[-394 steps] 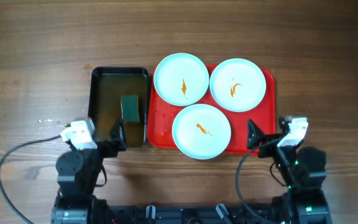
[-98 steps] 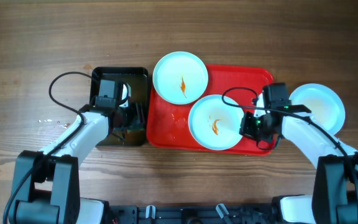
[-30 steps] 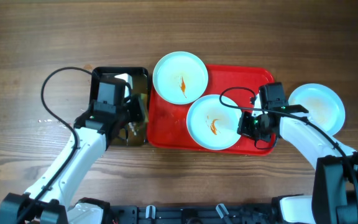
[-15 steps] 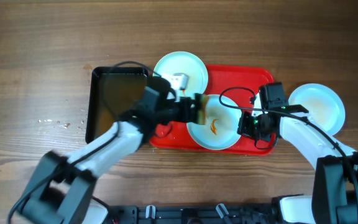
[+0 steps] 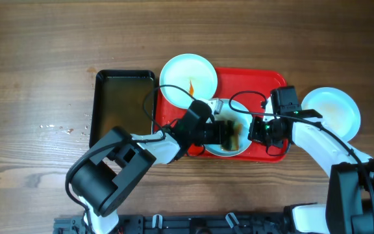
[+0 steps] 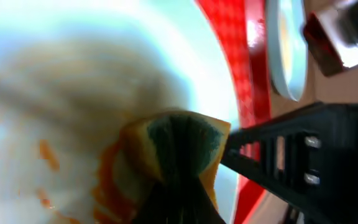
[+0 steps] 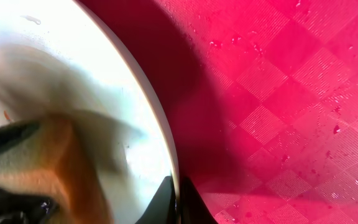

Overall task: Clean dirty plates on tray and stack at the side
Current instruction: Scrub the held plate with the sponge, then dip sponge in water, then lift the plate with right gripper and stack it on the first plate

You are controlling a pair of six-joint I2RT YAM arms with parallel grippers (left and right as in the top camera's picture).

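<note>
The red tray (image 5: 271, 81) carries two plates. The far one (image 5: 188, 79) shows an orange streak. On the near plate (image 5: 218, 110) my left gripper (image 5: 229, 133) presses a yellow-and-green sponge (image 6: 179, 140) and is shut on it. Orange smears (image 6: 45, 155) lie beside the sponge in the left wrist view. My right gripper (image 5: 260, 133) is shut on that plate's right rim (image 7: 166, 149), one finger on each side (image 7: 179, 198). The sponge (image 7: 36, 162) also shows in the right wrist view. A third plate (image 5: 330, 112) lies on the table right of the tray.
A black rectangular basin (image 5: 123, 107) holding dark water stands left of the tray. The left arm's cable loops over the tray's left part. Bare wooden table (image 5: 44, 52) surrounds everything.
My left arm has swung right from the black basin, carrying the sponge onto the near plate. The basin no longer holds the sponge. The right arm has come down to grip the rim.
</note>
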